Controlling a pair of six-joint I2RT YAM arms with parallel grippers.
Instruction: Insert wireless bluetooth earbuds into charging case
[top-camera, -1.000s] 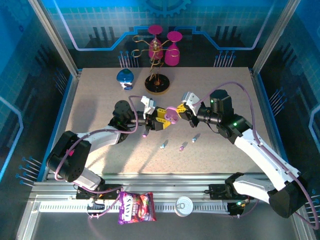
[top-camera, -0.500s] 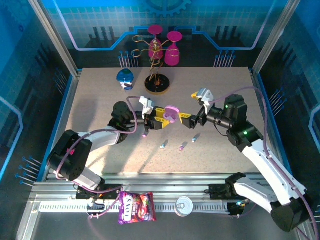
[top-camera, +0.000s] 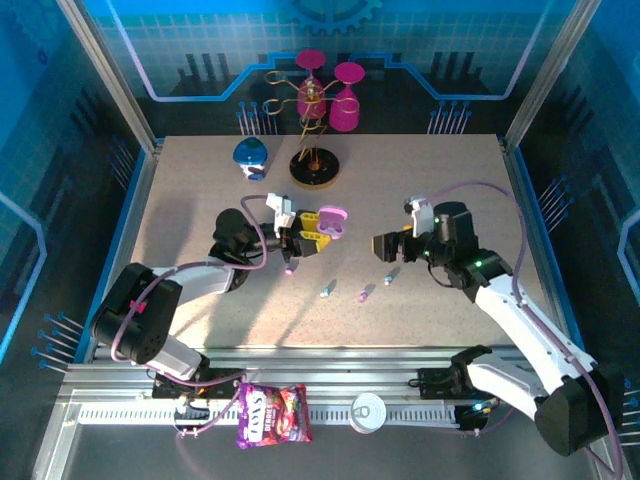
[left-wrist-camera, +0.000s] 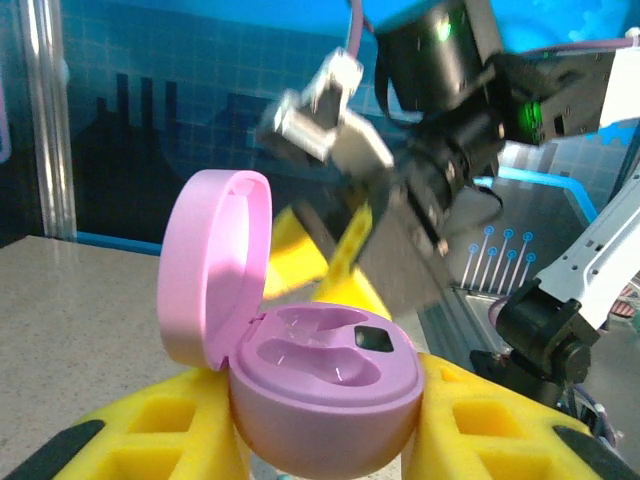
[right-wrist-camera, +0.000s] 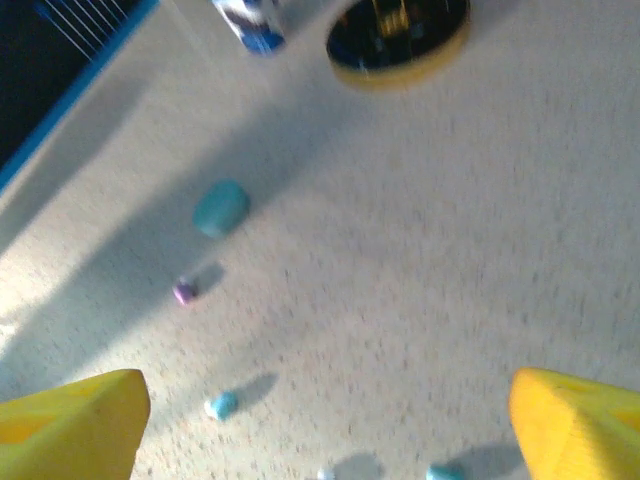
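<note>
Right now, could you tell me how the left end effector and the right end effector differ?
The left end effector is shut on the open pink charging case; the right end effector is open and holds nothing. The left one faces the right arm, while the right one looks down at the table and loose earbuds. Both have yellow fingers.

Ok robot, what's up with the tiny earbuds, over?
Left tool shut on open pink plastic pebble-shaped case. Right tool open, empty. Tiny blue and pink plastic earbuds loose on table, none in case.
</note>
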